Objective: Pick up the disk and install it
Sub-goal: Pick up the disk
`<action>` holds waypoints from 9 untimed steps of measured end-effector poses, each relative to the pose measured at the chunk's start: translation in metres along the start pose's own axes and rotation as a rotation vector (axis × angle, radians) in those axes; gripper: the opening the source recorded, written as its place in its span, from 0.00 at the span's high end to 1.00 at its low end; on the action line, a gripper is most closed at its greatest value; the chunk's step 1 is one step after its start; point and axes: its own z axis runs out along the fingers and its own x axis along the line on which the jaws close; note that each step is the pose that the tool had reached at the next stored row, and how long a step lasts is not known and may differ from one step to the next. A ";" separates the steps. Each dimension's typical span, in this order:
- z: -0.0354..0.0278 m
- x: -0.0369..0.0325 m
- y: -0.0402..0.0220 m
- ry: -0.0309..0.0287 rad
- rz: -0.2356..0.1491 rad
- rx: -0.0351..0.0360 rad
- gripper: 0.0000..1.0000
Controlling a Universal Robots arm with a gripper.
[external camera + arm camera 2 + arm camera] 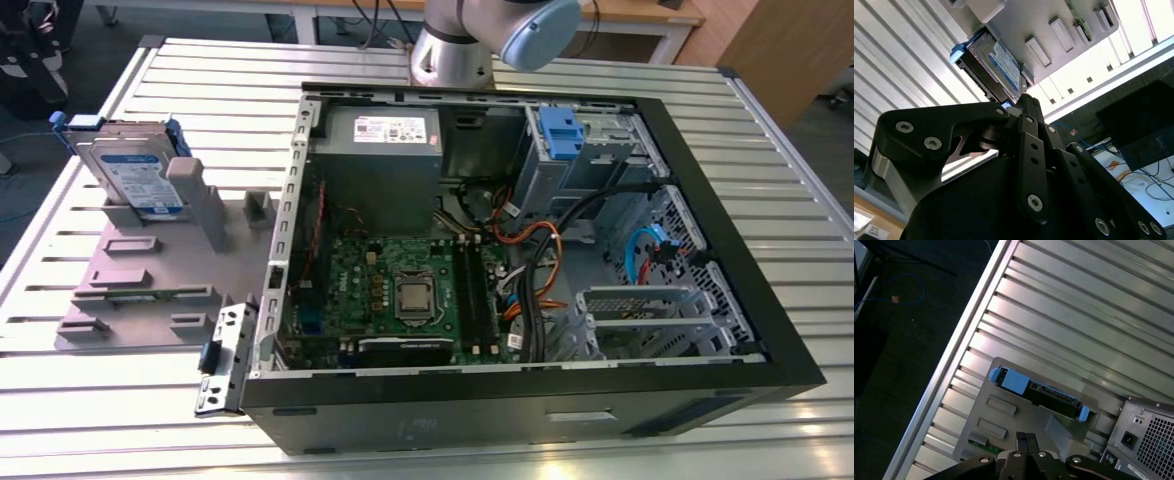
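The disk (134, 175) is a silver hard drive with a white-and-blue label in a blue carrier bracket. It stands on edge in a slot of the grey holder block (134, 290), at the exterior view's left, beside the open computer case (534, 400). In the first wrist view the disk (1039, 392) is seen edge-on, and my gripper (1024, 437) hangs well clear of it with its black fingertips together and nothing between them. In the second wrist view the gripper (1026, 100) is in front of the disk (996, 67).
Inside the case, a grey metal bay with a blue latch piece (558, 128) sits at the far right corner, next to the grey power supply (380, 150). Cables (534, 250) run over the motherboard (400, 290). The arm's base (447, 50) stands behind the case on the ribbed metal table (200, 80).
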 end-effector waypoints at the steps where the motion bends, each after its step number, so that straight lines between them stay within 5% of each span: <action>1: 0.0000 0.0000 0.0000 0.0029 -0.065 -0.0016 0.89; 5: 0.0000 0.0000 0.0000 0.0029 -0.067 -0.0017 0.89; 7: 0.0002 0.0000 0.0000 0.0074 -0.171 -0.0041 0.89; 9: 0.0002 0.0000 0.0000 0.0075 -0.172 -0.0042 0.89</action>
